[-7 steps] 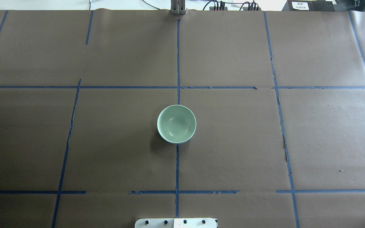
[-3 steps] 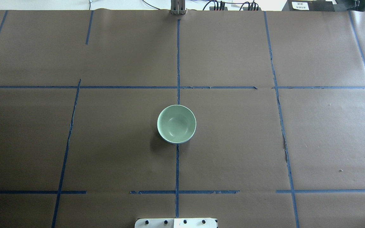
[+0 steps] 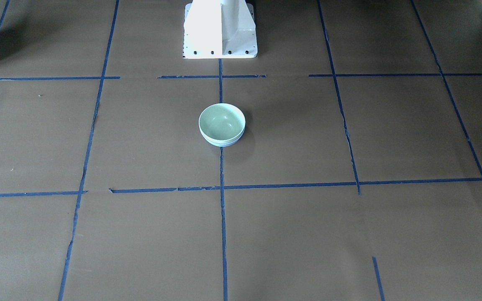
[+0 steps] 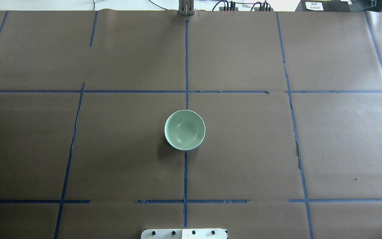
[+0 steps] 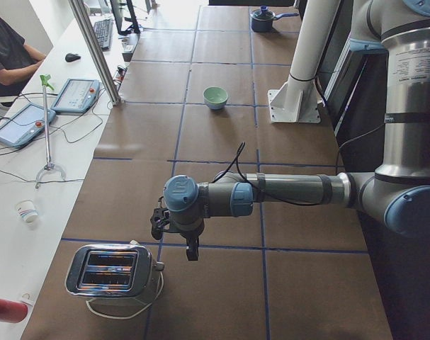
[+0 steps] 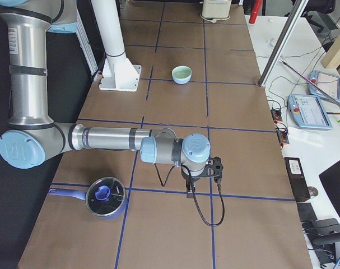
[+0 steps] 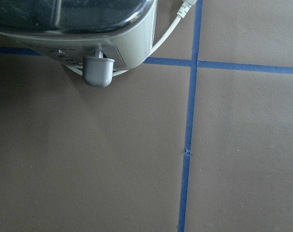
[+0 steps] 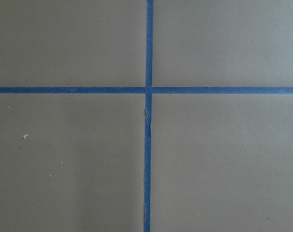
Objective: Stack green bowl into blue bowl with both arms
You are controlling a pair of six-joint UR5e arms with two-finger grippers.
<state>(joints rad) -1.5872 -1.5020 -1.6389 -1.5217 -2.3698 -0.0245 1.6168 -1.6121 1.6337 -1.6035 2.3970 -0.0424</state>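
Unmoved since a second ago: glossy mint green bowl [image 4: 184, 129] nested in blue bowl [image 3: 221, 144], centre of surface [image 4: 260, 149], blue rim showing at six o'clock. Open room all round. Left and right jaws far off, spread or pressed together impossible to tell.

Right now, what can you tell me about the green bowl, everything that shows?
The green bowl is small, round, pale mint, smooth and glossy inside, and empty. It sits upright, nested in the blue bowl, of which only a thin rim shows beneath it. The stack stands on a blue tape line at mid-table, in front of the white pedestal. Nothing else touches it.
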